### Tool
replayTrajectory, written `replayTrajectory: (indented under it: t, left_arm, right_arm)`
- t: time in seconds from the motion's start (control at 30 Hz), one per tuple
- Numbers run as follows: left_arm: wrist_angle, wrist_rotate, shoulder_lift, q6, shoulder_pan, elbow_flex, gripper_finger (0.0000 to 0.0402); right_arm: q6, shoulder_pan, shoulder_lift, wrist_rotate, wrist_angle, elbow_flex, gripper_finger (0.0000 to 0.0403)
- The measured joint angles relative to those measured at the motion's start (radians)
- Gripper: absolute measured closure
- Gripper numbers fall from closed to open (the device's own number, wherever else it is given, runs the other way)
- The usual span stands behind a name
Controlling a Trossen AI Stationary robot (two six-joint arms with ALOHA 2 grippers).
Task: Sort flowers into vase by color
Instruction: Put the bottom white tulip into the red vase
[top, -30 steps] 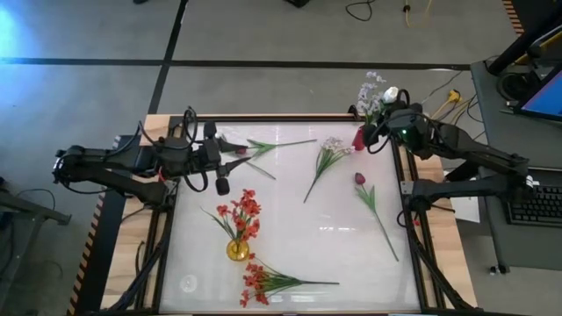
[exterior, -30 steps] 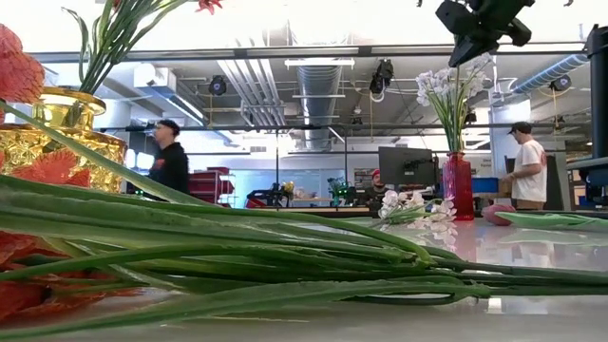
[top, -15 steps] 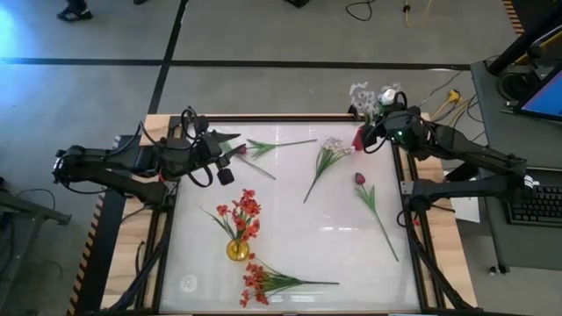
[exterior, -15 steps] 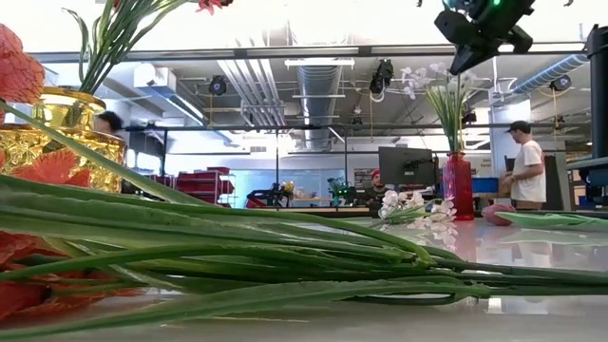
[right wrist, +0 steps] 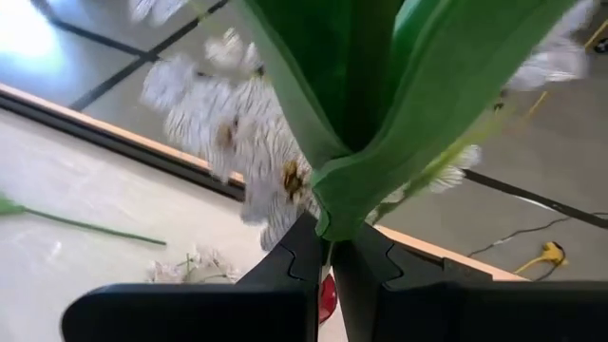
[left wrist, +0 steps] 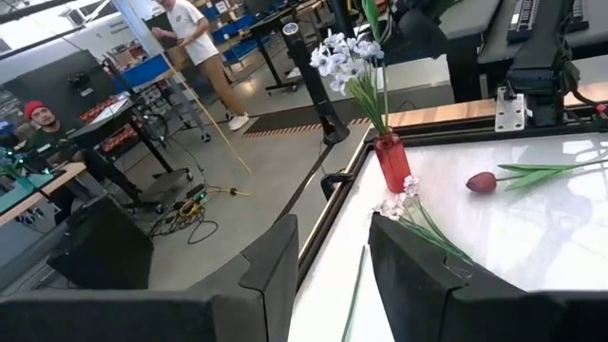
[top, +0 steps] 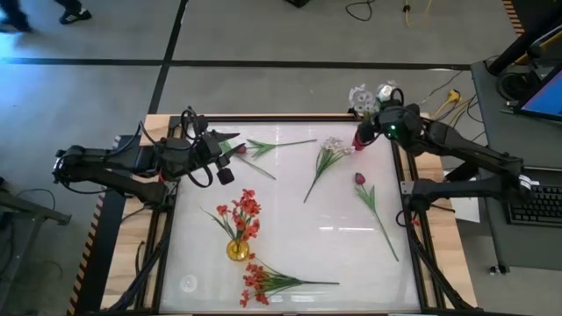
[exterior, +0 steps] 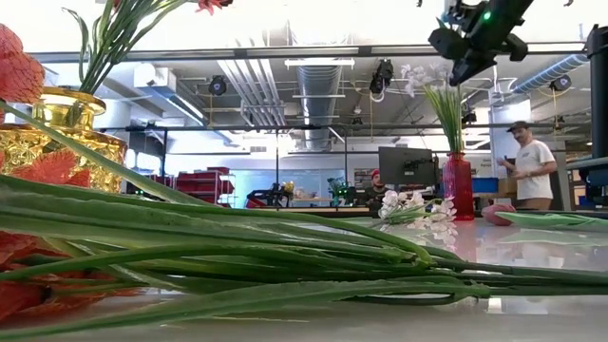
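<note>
My right gripper (top: 378, 128) is over the table's far right corner, shut on a white tulip above the red vase (top: 358, 139). In the low view a white spray's green stems (exterior: 446, 119) run down into the red vase (exterior: 457, 185). My left gripper (top: 223, 175) hovers open at the far left, nothing between its fingers (left wrist: 275, 266). A gold vase (top: 237, 251) holds red-orange flowers (top: 242, 213). A red-orange spray (top: 261, 283), a white spray (top: 327, 154) and two maroon buds (top: 359, 178) (top: 241, 149) lie flat on the table. My right gripper pinches the white tulip's stem between its two fingers, below the broad green leaves. The fingers come slanting down from the table's right and lie across the stem. The spray beside the tulip stands nearly upright, its lower end in the red vase.
A green-leaved stem (top: 281, 143) lies by the far edge near my left gripper. The table's raised frame (top: 399, 180) runs close beside the red vase. People stand in the room beyond the table (exterior: 528, 166). Bare white table (top: 325, 237) shows in the middle and near right.
My right gripper has sunk a little and moved toward the table's left, still shut on the white tulip; the white spray's blossoms have swung toward the table's left above the red vase. My left gripper has turned at the wrist without leaving its place.
</note>
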Motion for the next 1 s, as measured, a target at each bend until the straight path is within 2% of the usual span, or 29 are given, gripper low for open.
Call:
replayTrajectory:
  t: [0.47,0.87,1.0]
  left_arm:
    - [-0.015,-0.002,0.000,0.000,0.000,0.000,0.0285]
    - [-0.024,-0.005,0.000,0.000,0.000,0.000,0.0285]
    - [-0.024,-0.044,0.000,0.000,0.000,0.000,0.0285]
  right_arm:
    - [-0.007,-0.001,0.089,0.000,0.003,0.002,0.0390]
    - [-0.009,-0.001,0.072,0.051,0.014,0.005,0.0390]
    - [-0.008,-0.001,0.070,0.051,0.013,0.005,0.0390]
